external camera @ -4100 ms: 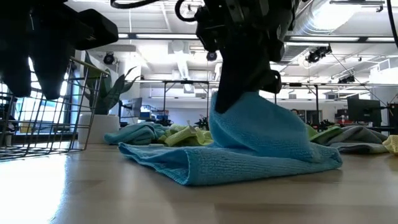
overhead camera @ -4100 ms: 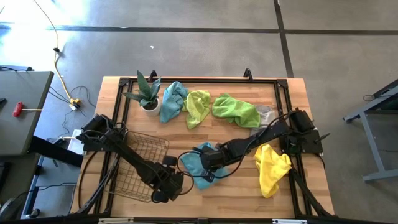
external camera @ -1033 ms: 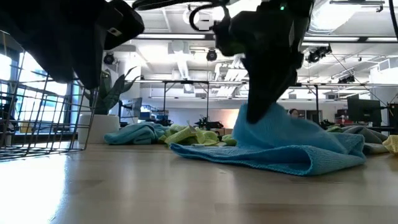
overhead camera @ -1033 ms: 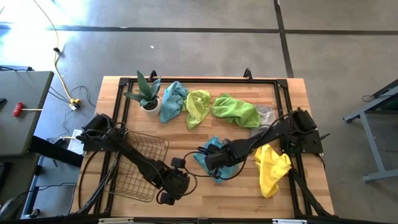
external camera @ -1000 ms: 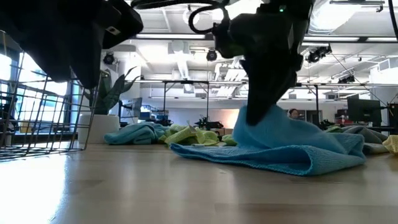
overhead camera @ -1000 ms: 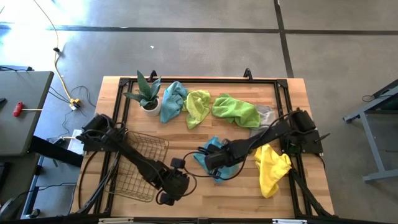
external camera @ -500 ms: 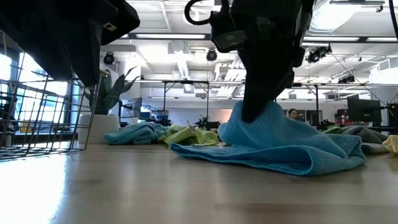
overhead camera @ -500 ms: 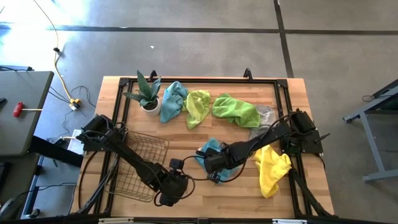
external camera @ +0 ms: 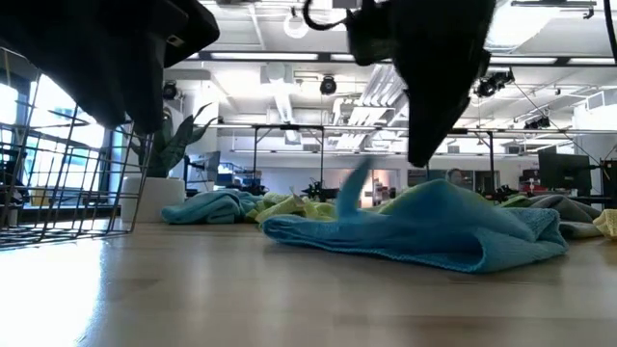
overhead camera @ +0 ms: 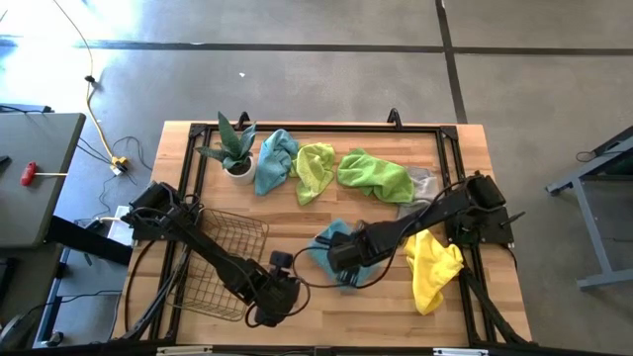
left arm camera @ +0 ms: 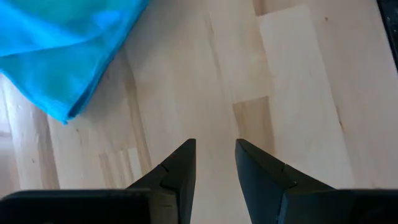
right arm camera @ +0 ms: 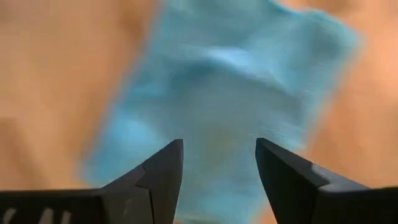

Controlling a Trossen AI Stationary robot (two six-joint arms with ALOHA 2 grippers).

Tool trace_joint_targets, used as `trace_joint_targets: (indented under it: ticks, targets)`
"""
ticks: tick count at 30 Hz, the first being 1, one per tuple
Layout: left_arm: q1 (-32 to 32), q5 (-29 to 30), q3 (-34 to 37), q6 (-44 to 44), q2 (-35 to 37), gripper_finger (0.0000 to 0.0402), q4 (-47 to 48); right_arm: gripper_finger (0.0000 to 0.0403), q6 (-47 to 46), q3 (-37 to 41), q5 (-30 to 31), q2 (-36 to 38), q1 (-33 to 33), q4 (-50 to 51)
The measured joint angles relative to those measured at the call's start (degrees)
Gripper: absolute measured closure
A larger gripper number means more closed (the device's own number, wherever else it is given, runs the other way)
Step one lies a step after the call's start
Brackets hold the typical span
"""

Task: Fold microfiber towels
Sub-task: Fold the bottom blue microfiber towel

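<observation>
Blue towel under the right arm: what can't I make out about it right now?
- High view: the right gripper and arm cover most of the blue towel, hiding its fold.
- Right wrist view: the towel is motion-blurred.
- Low view: one upright flap is blurred; layers unclear.
- Left wrist view: frame edge crops all but one corner.

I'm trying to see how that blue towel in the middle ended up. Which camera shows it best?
The low view: the blue towel lies in a rumpled heap, its whole side visible. From above, the right gripper covers part of it. The right wrist view is blurred, and the left wrist view catches only a corner.
</observation>
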State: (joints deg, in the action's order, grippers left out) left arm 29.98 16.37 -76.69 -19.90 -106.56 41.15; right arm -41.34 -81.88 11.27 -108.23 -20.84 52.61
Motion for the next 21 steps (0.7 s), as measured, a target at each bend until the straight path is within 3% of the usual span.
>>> trace_joint_targets:
  ticks: [5,14,21]
  targets:
    - [0.00,2.30,0.00,0.11,0.00,0.0298,-0.03,0.0213,-4.42,1.33,10.01,0.02,-0.86,5.08]
    - [-0.82,7.29,0.00,2.57,0.00,0.0298,-1.92,0.0215,-8.25,7.70,4.95,0.02,-4.10,-4.91]
    - [-4.62,8.37,0.00,6.84,0.00,0.0298,-5.23,0.0215,-10.66,6.76,1.68,0.00,-7.58,1.89]
